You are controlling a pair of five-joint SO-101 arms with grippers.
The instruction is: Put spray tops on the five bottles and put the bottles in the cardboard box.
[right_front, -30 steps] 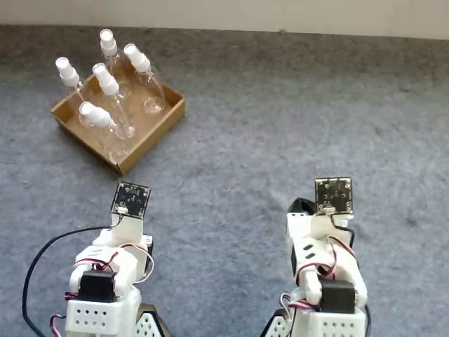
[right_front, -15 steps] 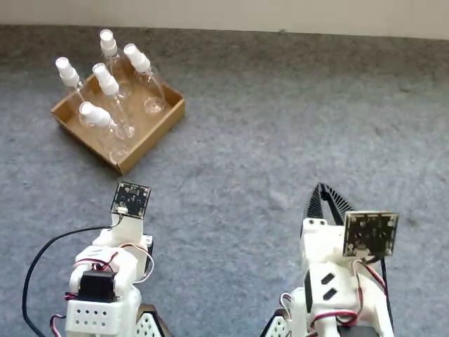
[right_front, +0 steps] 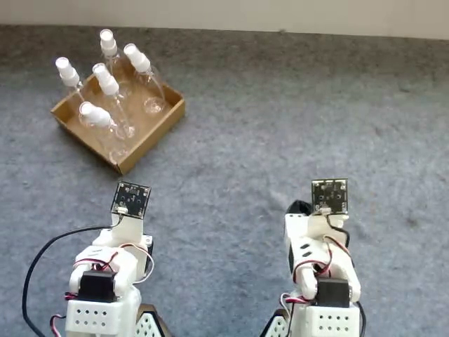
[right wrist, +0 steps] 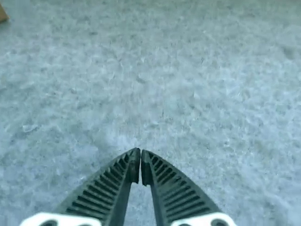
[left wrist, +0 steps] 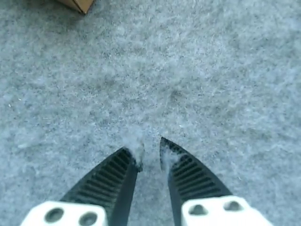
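Several clear bottles [right_front: 112, 91] with white spray tops stand inside the cardboard box [right_front: 151, 140] at the far left of the grey carpet. Both arms sit near the front edge, the right one well away from the box. My left gripper [left wrist: 149, 153] hovers low over bare carpet, its fingers slightly open with nothing between them. A corner of the box [left wrist: 75, 4] shows ahead of it. My right gripper [right wrist: 140, 165] is shut and empty, pointing at bare carpet. In the high view the left wrist camera [right_front: 131, 200] and the right wrist camera [right_front: 328, 196] cover the grippers.
Grey carpet [right_front: 280, 112] stretches wide between the right arm and the box and to the right. A pale wall strip [right_front: 280, 14] borders the far edge. A black cable [right_front: 42, 256] loops beside the left arm's base.
Half a second ago the right arm's wrist had swung right and toward the front; it is now back near where it stood a second ago. The left arm and the bottles have not moved.
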